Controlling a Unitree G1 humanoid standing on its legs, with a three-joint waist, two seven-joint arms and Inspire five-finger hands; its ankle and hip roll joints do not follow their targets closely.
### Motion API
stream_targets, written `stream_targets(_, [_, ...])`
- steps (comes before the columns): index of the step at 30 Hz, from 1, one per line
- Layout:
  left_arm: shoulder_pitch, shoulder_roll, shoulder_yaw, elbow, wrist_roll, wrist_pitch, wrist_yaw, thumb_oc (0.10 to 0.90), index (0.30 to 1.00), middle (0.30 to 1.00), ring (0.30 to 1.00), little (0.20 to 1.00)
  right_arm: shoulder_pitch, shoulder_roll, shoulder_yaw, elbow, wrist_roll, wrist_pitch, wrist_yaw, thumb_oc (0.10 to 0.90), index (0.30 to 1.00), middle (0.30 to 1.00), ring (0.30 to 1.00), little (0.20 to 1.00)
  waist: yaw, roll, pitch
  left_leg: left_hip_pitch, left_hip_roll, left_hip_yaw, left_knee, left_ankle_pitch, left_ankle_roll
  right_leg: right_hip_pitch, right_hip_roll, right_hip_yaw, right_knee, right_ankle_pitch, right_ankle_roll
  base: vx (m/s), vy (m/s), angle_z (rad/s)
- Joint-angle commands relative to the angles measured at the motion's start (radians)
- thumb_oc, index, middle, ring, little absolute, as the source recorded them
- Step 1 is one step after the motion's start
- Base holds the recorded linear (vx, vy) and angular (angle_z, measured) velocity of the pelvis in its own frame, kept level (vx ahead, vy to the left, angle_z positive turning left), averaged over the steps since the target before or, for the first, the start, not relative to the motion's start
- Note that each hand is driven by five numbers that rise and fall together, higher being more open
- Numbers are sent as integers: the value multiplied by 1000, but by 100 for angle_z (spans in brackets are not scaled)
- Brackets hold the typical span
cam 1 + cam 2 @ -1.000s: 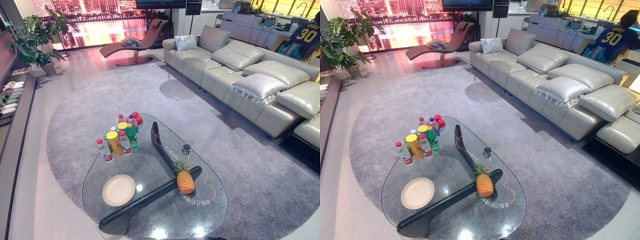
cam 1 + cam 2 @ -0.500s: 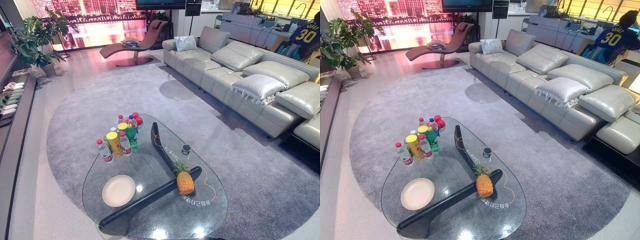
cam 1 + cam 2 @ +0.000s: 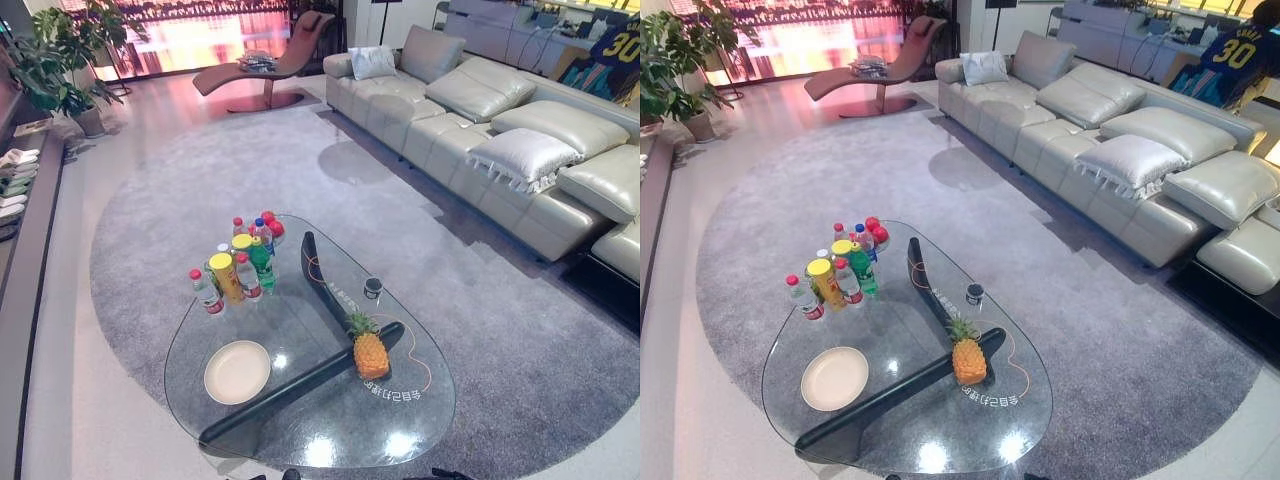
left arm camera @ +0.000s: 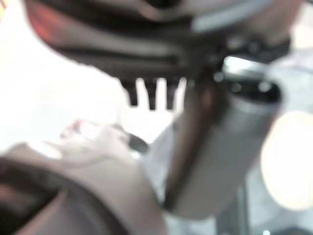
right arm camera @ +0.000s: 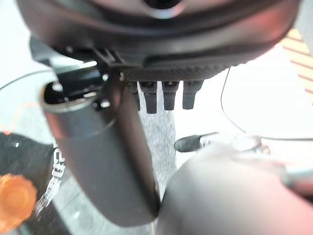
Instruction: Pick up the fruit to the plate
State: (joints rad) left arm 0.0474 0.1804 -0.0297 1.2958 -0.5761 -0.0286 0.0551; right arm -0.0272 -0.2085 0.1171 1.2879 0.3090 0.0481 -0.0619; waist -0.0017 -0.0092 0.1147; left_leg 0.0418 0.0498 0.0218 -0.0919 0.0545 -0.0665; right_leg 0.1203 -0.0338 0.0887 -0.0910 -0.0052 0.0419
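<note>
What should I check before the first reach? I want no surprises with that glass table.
1. Pineapple lying on its side on the glass table, right of centre: ok.
2. Plate bare, ready to receive it: ok.
3. Table between pineapple and plate free of objects; only the dark base shows under the glass: ok.
4. Bottles clustered at the far left side, apart from both: ok.
5. Small dark cup stands just beyond the pineapple, apart from it: ok, but mind it.
6. Left hand and right hand, fingers straight, holding nothing: ok.
</note>
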Motion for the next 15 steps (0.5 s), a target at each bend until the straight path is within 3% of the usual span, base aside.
stream_targets(1, [-73, -10, -26, 37, -33, -24, 18, 800, 900, 900, 900, 900, -25, -53, 4, -25, 30, -60, -119, 800, 900, 900, 900, 900, 10, -5, 81, 12, -87, -22, 8, -72, 51, -87, 16, -92, 4, 52, 44, -60, 9, -1])
stream_targets(10, [-82, -3, -47, 31, -56, -37, 12, 800, 900, 900, 900, 900, -78, -93, -24, -70, 93, -207, -207, 800, 900, 900, 900, 900, 30, -8, 155, -51, -118, -51, 107, -87, 57, -107, 10, -102, 36, 52, 31, -4, 1, 0])
stream_targets(15, [-75, 12, -70, 7, -62, -39, 8, 800, 900, 900, 900, 900, -133, -126, -21, -183, 129, -293, -272, 800, 900, 900, 900, 900, 40, -5, 199, -83, -125, -64, 122, -85, 61, -143, 14, -101, 73, 41, 28, -20, 3, 7])
